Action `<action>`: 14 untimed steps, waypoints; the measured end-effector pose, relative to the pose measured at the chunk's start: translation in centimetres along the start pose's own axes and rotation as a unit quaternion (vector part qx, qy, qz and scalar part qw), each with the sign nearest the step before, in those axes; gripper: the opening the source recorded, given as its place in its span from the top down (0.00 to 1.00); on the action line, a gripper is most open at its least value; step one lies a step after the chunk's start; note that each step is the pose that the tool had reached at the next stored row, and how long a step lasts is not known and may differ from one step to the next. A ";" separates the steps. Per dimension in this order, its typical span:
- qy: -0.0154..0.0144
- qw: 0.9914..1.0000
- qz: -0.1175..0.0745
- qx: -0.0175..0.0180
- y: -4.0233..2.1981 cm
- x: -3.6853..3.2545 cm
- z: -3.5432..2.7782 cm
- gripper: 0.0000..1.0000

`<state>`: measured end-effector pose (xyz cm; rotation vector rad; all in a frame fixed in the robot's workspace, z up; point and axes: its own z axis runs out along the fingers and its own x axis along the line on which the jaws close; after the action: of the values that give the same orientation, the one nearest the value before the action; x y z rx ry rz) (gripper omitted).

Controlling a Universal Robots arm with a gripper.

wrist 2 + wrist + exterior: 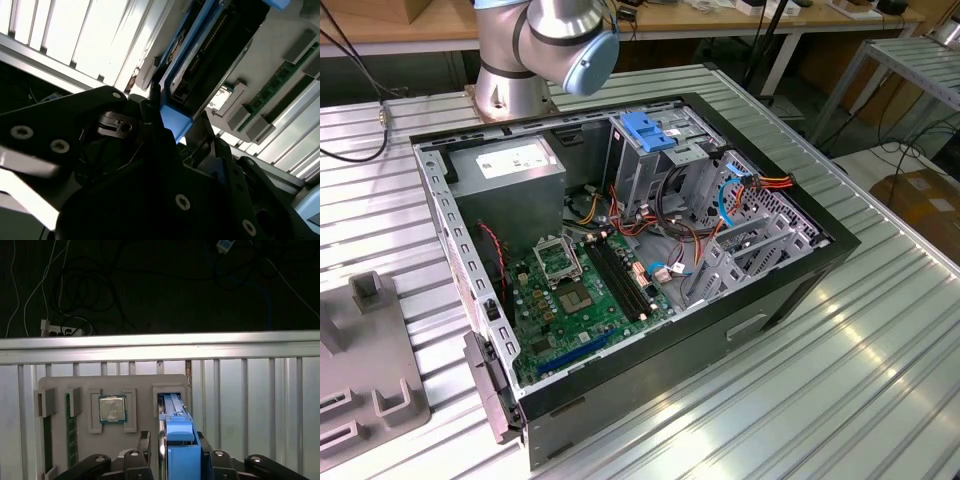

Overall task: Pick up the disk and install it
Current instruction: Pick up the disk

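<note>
The exterior view is evenly bright, glare streaking the ribbed table [880,340]. In the second wrist view its slats blow out white and the gripper [176,124] is black shadow.

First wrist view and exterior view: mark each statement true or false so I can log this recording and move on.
1. The disk sits in a slot of the grey tray. True.
2. The computer case is closed. False: it lies open, with the motherboard exposed.
3. A processor chip lies in the tray beside the disk. True.
4. The end effector hangs over the motherboard. False: it is at the disk, over the tray.
</note>
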<state>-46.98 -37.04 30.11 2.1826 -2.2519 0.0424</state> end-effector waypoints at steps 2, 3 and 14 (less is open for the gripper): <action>0.000 1.000 0.000 0.000 0.01 -0.17 0.11 0.53; 0.000 1.000 0.000 0.000 0.01 -0.18 0.12 0.53; 0.000 1.000 0.000 0.000 0.02 -0.24 0.33 0.53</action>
<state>-46.98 -36.81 29.77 2.1829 -2.2522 0.0418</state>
